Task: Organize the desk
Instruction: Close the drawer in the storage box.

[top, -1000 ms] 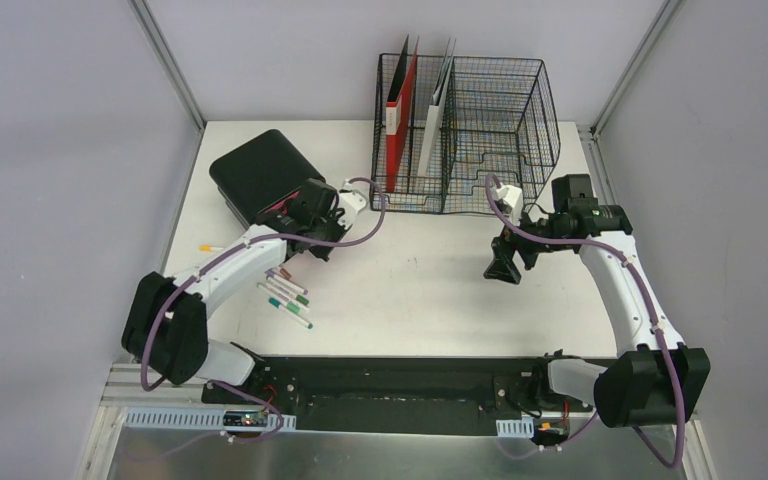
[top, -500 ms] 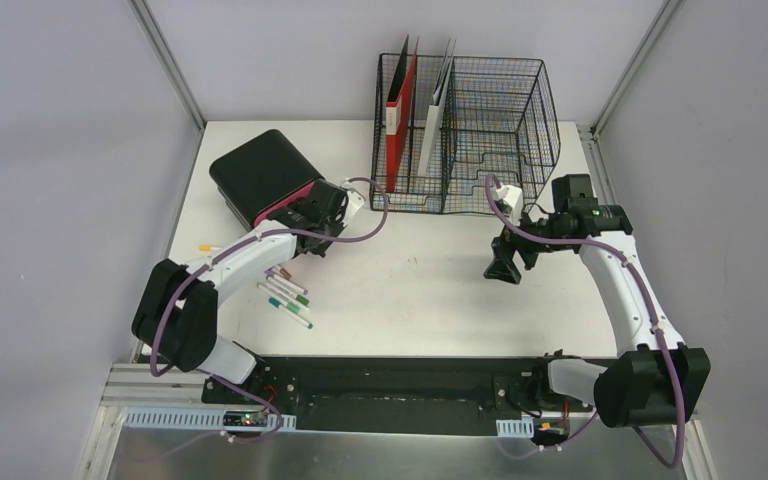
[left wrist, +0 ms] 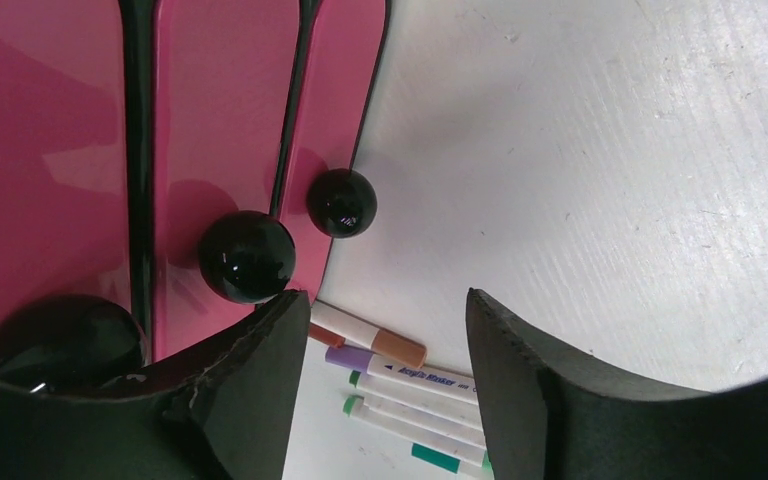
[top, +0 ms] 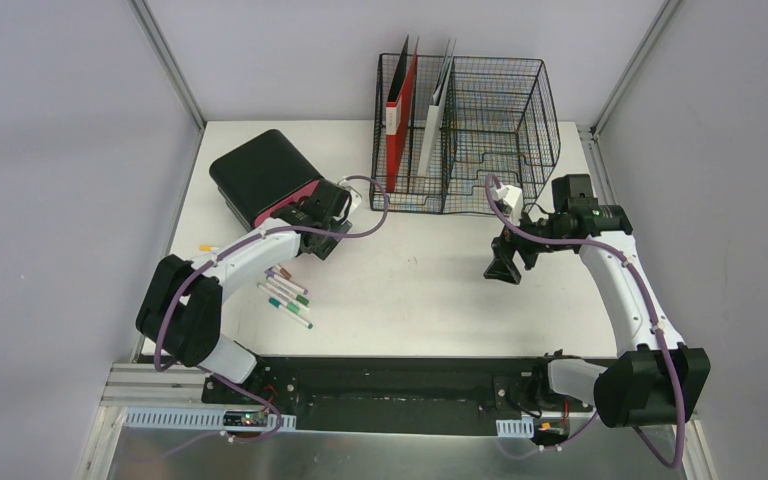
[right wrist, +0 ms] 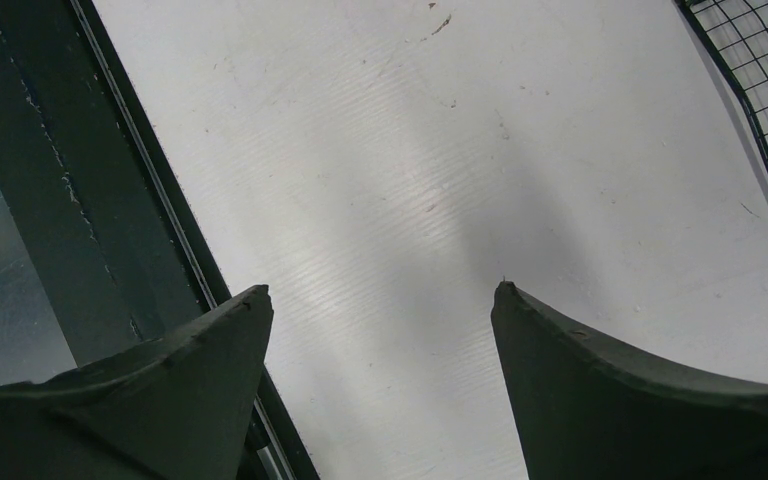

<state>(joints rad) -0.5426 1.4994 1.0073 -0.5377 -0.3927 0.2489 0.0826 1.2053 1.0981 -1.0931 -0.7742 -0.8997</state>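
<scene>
White, matt and faintly ribbed, the desk (top: 420, 290) lies flat between grey walls (top: 50, 150), with aluminium rails (top: 165, 60) along its edges and small scuffs across its top.

My left gripper (top: 322, 232) sits at the right corner of a black box (top: 260, 172) on the far left of the desk. Its jaws stand apart with nothing between them. In the left wrist view the box shows a glossy pink face (left wrist: 220, 110) cut by dark slots and carrying round, shiny black knobs (left wrist: 245, 256). One of my rough black fingers (left wrist: 260, 380) lies just beside that face; I cannot tell whether it touches.

Slim pens (top: 288, 295) with white barrels and brown, purple and green caps lie side by side on the desk, near the box.

My right gripper (top: 503, 268) hangs over bare desk on the right, jaws wide apart and empty. Just beyond it stands a boxy black wire rack (top: 490, 130), holding a red folder (top: 400, 110) and a pale folder (top: 438, 105) upright in its left part.
</scene>
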